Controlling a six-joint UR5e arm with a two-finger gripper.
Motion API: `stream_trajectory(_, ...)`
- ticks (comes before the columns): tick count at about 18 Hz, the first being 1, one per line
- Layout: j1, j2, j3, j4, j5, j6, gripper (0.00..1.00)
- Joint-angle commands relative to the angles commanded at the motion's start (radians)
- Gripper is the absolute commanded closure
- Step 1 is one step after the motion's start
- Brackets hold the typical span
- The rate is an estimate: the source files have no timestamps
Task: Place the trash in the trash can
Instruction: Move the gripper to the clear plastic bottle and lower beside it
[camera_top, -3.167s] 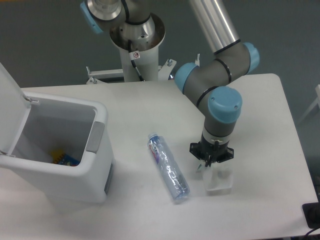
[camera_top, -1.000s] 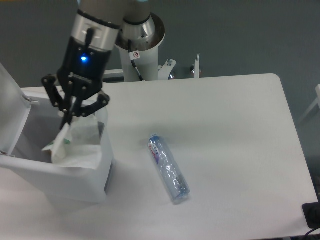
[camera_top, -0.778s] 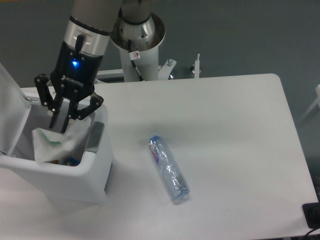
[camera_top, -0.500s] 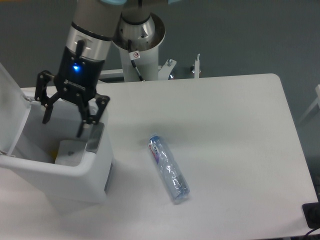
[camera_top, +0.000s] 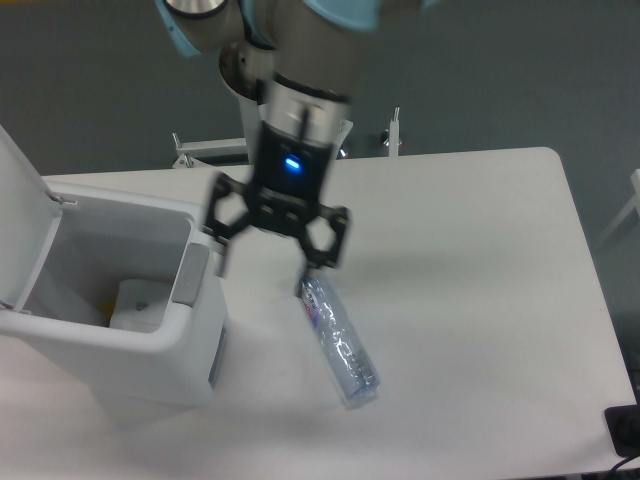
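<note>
A crushed clear plastic bottle (camera_top: 339, 342) with a blue cap and blue-red label lies on the white table, running from upper left to lower right. The white packet (camera_top: 140, 304) rests inside the open white trash can (camera_top: 120, 345) at the left, whose lid stands raised. My gripper (camera_top: 273, 262) hangs open over the table between the can and the bottle, slightly blurred by motion. Its right finger (camera_top: 322, 248) is high above the table, overlapping the bottle's cap end only in the picture, and nothing sits between the fingers.
The robot's base column (camera_top: 275, 90) stands at the back of the table. The can's grey push panel (camera_top: 191, 274) faces the gripper. A dark object (camera_top: 625, 432) sits at the table's lower right corner.
The packet was carried from the table's right side and dropped into the can. The gripper opened above the can and has now swung right towards the bottle.
</note>
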Motion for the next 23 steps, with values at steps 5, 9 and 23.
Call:
stream_trajectory(5, 0.036, -0.074, 0.011, -0.009, 0.079, 0.000, 0.00)
stream_trajectory(9, 0.033, -0.143, 0.063, -0.052, 0.163, -0.008, 0.00)
stream_trajectory(23, -0.072, -0.344, 0.219, -0.336, 0.325, -0.087, 0.00)
